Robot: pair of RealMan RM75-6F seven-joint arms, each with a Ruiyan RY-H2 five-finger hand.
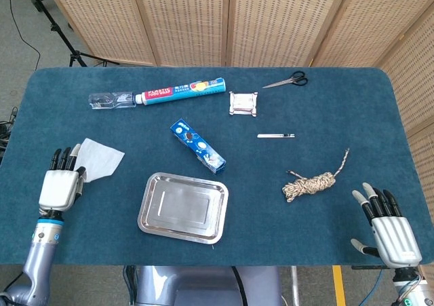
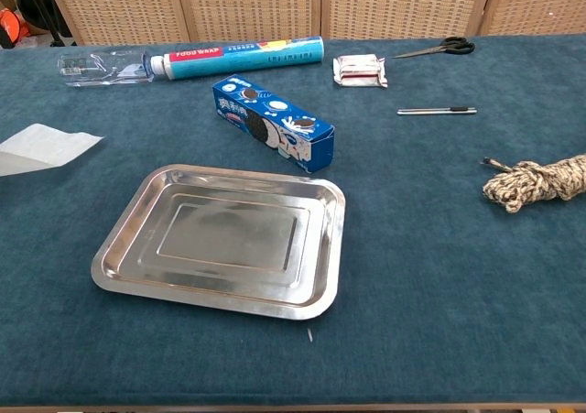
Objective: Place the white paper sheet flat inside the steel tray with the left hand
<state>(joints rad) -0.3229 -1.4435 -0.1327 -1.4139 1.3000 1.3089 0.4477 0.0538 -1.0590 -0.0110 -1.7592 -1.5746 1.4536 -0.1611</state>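
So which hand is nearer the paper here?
Left. The left hand lies at the paper's left edge, its fingers right beside the sheet. The right hand is far across the table, past the rope.

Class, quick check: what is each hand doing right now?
Left hand: fingers on the white paper sheet; grip cannot be told.
Right hand: open, holding nothing.

Head view looks steeply down over the whole table (image 1: 271, 218). Chest view sits lower and nearer, facing forward. Both share the steel tray (image 1: 150, 214).
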